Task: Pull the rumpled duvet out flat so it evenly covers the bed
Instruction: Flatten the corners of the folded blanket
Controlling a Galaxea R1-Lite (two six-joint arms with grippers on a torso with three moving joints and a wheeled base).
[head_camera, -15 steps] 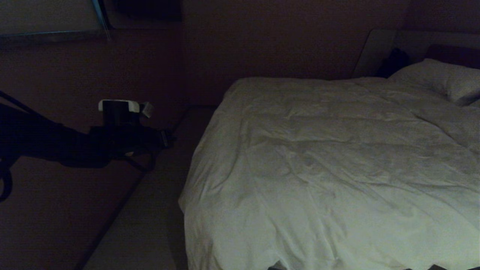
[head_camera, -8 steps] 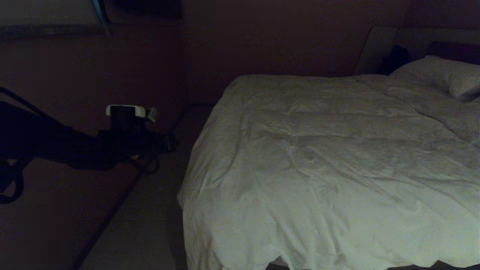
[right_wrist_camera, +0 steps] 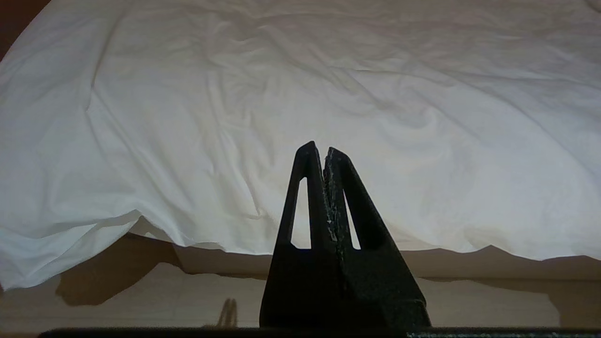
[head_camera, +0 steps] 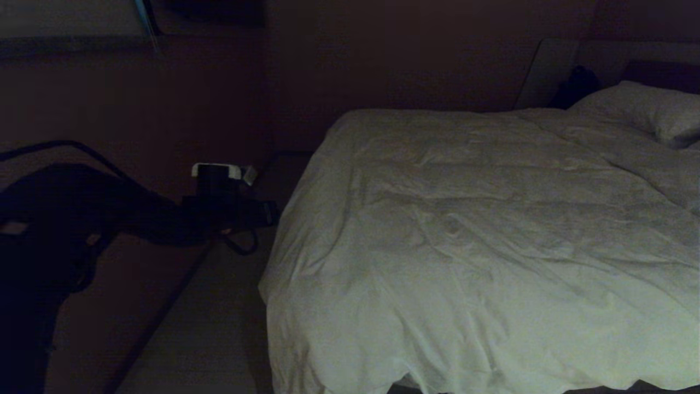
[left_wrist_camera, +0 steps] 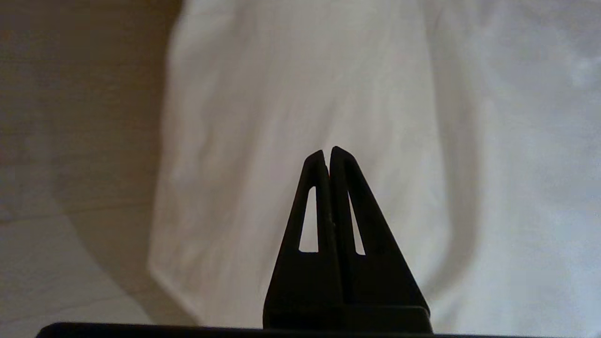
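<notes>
— Across the bed [head_camera: 552, 71], how does the cover lie from where you stand?

— Mostly spread, I'd say. My duvet [head_camera: 465, 235] runs from the foot, where its hem hangs over the edge nearest me, up toward the pillow [head_camera: 645, 109] by the dark headboard [head_camera: 661, 74]. It reaches the far side and drapes down the side on my left too. But it is not smooth: long creases run across the middle, and near the pillow a fold looks bunched up.

— So what is left?

— Flattening, as I judge it. The lower hem is wavy, hanging lower in some places than others, with the pale base [right_wrist_camera: 300, 291] showing beneath it. The corner on my left looks puffed and rumpled. I would want a tug there, and perhaps one toward the head.

— Are you holding any of it?

— No. My left gripper [left_wrist_camera: 328, 152] is out beside the left side of the bed, fingers pressed together with nothing between them, pointing at the hanging cloth over the floor [left_wrist_camera: 70, 141] but not touching it, as far as I can tell. My right gripper [right_wrist_camera: 318, 148] is likewise pinched closed and empty, low at the foot of the bed, facing the drooping hem.

— Then the next pull hasn't begun?

— Not yet. I would need to part the left fingers before I can take hold of that edge.
</notes>
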